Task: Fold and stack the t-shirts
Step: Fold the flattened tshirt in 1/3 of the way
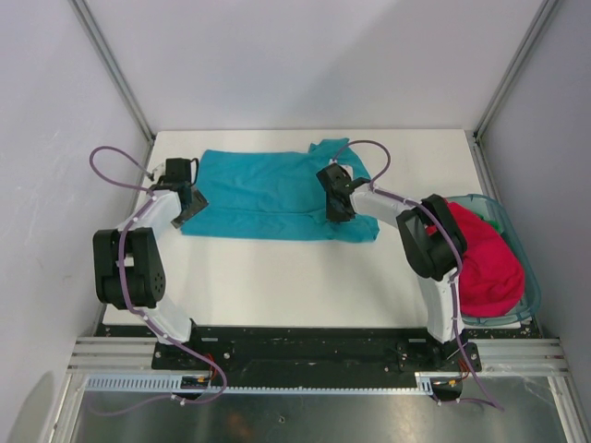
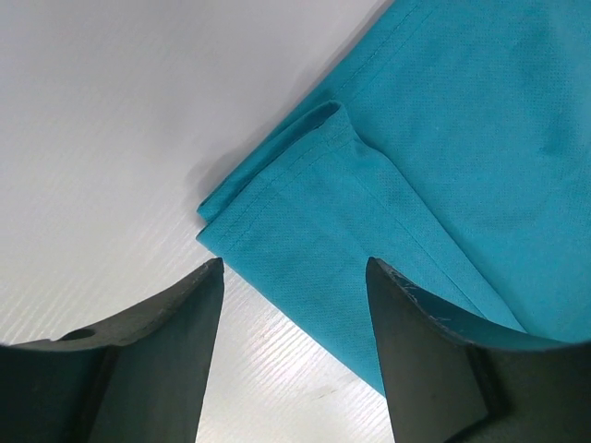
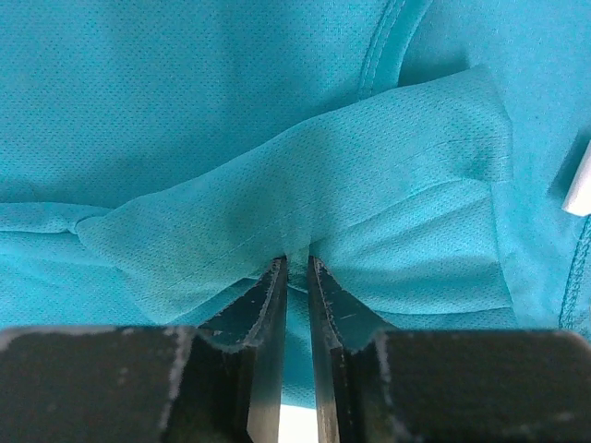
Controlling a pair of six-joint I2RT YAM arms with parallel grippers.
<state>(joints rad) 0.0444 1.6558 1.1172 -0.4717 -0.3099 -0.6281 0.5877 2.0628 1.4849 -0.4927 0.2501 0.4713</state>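
The right gripper [image 3: 297,263] pinches a raised fold of the teal t-shirt [image 1: 263,189] on the white table [image 1: 277,277], while the left gripper [image 2: 295,268] stands spread astride its hemmed corner.

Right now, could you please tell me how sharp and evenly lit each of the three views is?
Top external: evenly lit and sharp, shadows faint, teal t-shirt clear. Left wrist: weave crisp, white table nearly washed out, left fingers dark with little detail. Right wrist: weave sharp, right fingers underexposed.
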